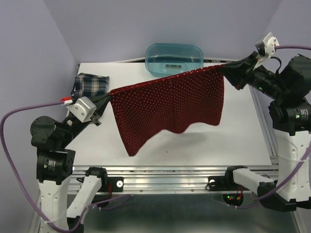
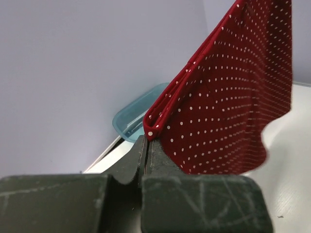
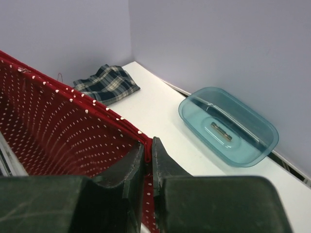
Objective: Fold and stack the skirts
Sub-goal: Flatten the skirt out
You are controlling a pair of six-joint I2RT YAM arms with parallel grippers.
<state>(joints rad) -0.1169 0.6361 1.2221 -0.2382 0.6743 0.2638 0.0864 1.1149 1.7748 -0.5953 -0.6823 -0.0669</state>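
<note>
Red skirt hangs spread in the air between left fingers and right fingers, each pair clenched on a waistband corner. Plaid skirt lies on the surface just behind the left fingers, seemingly folded already. The red one is not yet folded or stacked.

Bright, even light; soft shadows; near jaws blurred.

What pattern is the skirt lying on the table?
The plaid skirt: navy-green, white and tan stripes; clearest in right wrist view.

Red white-dotted skirt stretched out hanging above the table; plaid skirt bunched at far-left corner.
</note>
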